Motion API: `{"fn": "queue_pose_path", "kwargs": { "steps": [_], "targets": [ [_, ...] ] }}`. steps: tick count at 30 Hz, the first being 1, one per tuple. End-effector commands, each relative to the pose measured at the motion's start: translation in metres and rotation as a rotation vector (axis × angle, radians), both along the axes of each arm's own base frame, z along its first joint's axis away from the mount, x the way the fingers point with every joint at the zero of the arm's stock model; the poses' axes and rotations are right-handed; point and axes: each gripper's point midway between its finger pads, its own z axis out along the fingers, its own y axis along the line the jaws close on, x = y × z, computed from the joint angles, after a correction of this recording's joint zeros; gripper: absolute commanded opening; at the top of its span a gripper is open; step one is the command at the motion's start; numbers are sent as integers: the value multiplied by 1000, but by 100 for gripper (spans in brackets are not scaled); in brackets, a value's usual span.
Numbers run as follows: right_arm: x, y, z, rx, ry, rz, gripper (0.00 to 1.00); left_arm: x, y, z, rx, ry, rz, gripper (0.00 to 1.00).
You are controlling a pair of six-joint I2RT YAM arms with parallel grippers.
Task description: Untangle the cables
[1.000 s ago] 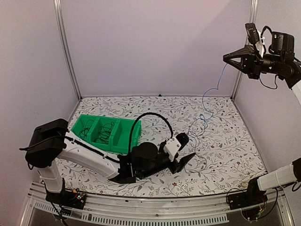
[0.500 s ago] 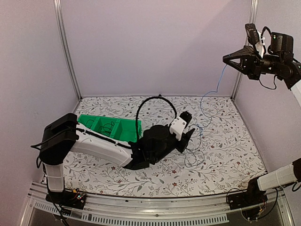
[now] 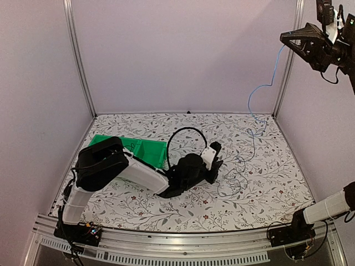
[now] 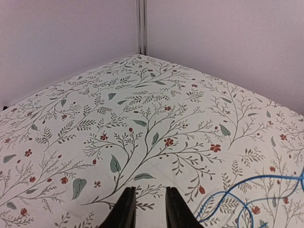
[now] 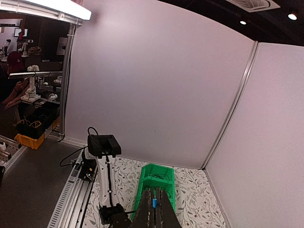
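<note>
The cables [image 3: 239, 160] are spread in a loose snarl on the flowered table [image 3: 138, 208], right of centre in the top view, at about 3 o'clock from the left gripper [image 3: 218, 156]. One blue cable [image 3: 249, 105] is drawn up out of the snarl toward 1 o'clock. Its end is pinched between the fully closed jaws of the right gripper [image 3: 284, 37], which is held high beside the corner post. The left gripper is set low over the table with its fingers [image 4: 127, 211] brought close, a narrow gap being left between them. Nothing is seen in that gap in the left wrist view, where blue strands lie at 4 o'clock from the fingertips. A green bin [image 3: 145, 149] is partly hidden behind the left arm, at 9 o'clock from its gripper.
</note>
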Motion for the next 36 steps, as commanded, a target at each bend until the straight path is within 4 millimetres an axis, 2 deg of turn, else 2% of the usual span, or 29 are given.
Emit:
{"fn": "queue_pose_path", "kwargs": {
  "steps": [1,5,8,13,16,21,24,29,33,36],
  "targets": [
    [26,7,-4,9,86,39,0,-14,16,43,-123,14,1,24],
    [47,11,-7,24,135,47,0,-28,36,54,-149,23,-7,30],
    [58,12,-11,35,149,24,0,-43,54,67,-167,1,21,41],
    [77,16,-31,28,200,-3,0,-82,66,100,-173,-126,-29,53],
    [83,20,-46,14,217,-28,0,-94,64,123,-167,-193,-35,62],
    [84,27,-66,-15,205,-43,0,-84,52,154,-112,-268,10,65],
    [78,32,-72,-25,211,-31,0,-71,36,158,-21,-328,42,65],
    [66,38,-76,-30,219,-2,0,-56,15,164,31,-372,57,64],
    [59,39,-78,-33,226,14,0,-47,7,164,51,-383,65,55],
    [55,39,-78,-34,227,22,0,-39,2,158,105,-386,70,39]
  ]
}}
